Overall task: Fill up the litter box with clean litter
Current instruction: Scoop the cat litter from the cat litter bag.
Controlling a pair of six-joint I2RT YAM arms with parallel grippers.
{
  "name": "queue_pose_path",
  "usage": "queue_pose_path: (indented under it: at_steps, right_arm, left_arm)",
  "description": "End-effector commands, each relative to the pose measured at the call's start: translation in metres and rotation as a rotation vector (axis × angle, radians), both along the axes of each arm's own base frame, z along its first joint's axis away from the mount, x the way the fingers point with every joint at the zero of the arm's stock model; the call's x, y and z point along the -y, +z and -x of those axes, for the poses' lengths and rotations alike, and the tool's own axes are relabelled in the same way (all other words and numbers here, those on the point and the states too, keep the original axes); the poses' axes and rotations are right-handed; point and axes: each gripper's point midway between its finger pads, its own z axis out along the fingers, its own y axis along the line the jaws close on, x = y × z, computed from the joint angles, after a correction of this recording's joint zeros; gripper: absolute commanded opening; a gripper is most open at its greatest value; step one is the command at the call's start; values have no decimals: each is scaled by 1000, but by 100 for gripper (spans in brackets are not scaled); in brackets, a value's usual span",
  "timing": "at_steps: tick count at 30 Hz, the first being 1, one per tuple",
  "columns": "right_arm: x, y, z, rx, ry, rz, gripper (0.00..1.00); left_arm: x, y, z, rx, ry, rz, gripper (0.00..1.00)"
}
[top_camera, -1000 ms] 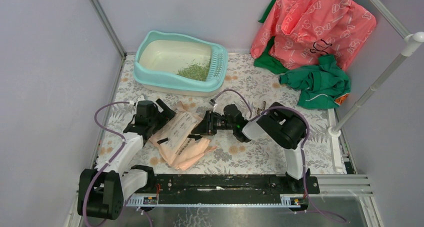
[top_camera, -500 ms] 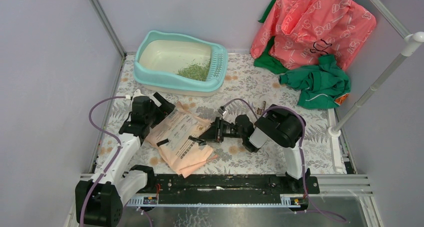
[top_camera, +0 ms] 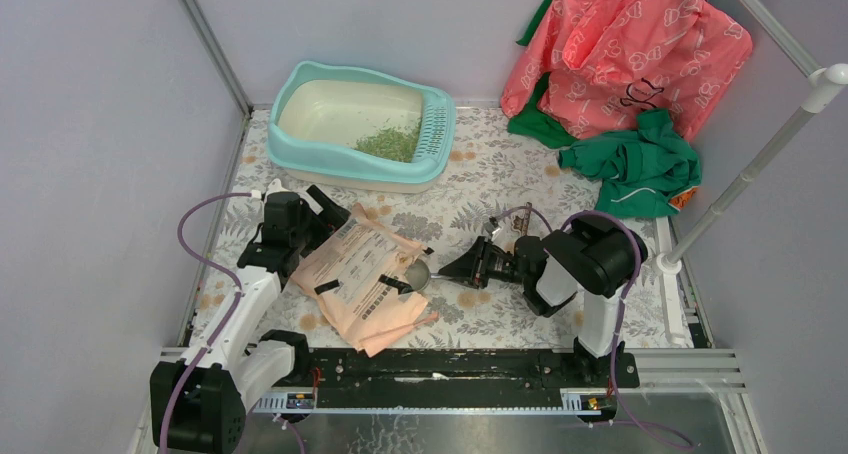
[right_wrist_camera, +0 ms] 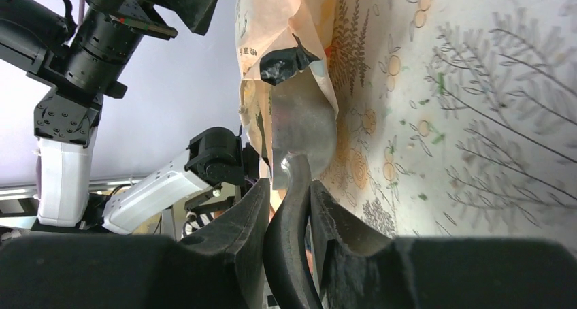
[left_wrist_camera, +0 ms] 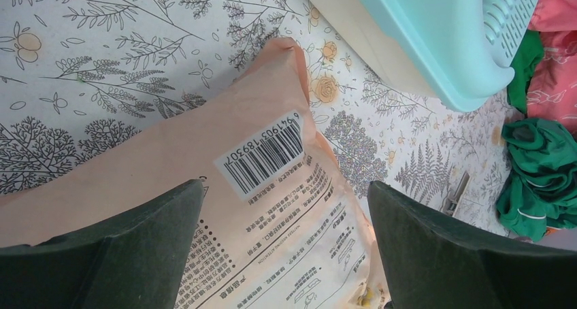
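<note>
Nearest you, your right gripper [right_wrist_camera: 286, 190] is pinched on the curved handle of the grey scoop [right_wrist_camera: 303, 118], turned on its side low over the floral table cover [top_camera: 500, 164]. The scoop's bowl points left and sits right at the edge of the peach paper bag [top_camera: 365, 279], beside a black strip at the bag's mouth. That bag lies flat between your two arms with its barcode face up. Your left gripper [left_wrist_camera: 286, 200] hangs over the bag's left part with its fingers spread wide, holding nothing; they do not touch the paper. Farther back, the litter box [top_camera: 300, 154] stands at the far left of the table against the wall. The clean litter [top_camera: 390, 142] is a small green heap inside its basin, just beside the slotted grille end. At the far right lie a pink printed cloth [top_camera: 620, 54] and a green cloth [top_camera: 630, 164].
</note>
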Motion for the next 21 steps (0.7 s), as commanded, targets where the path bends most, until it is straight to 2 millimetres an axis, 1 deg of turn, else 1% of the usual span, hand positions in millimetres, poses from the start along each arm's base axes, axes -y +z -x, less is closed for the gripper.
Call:
queue_pose_path:
  at_steps: [1, 6, 15, 21]
  right_arm:
    - [14, 33, -3, 137, -8, -87, 0]
    - [31, 24, -1, 113, -45, -60, 0]
    - [60, 20, 0, 87, -111, -38, 0]
    - [73, 19, 0, 80, -135, -33, 0]
  left_arm:
    - [-2, 20, -9, 50, -6, -25, 99]
    - [-1, 20, -10, 50, -9, -24, 99]
    - [-1, 21, -10, 51, -10, -25, 99]
    - [-2, 20, -11, 49, -10, -26, 99]
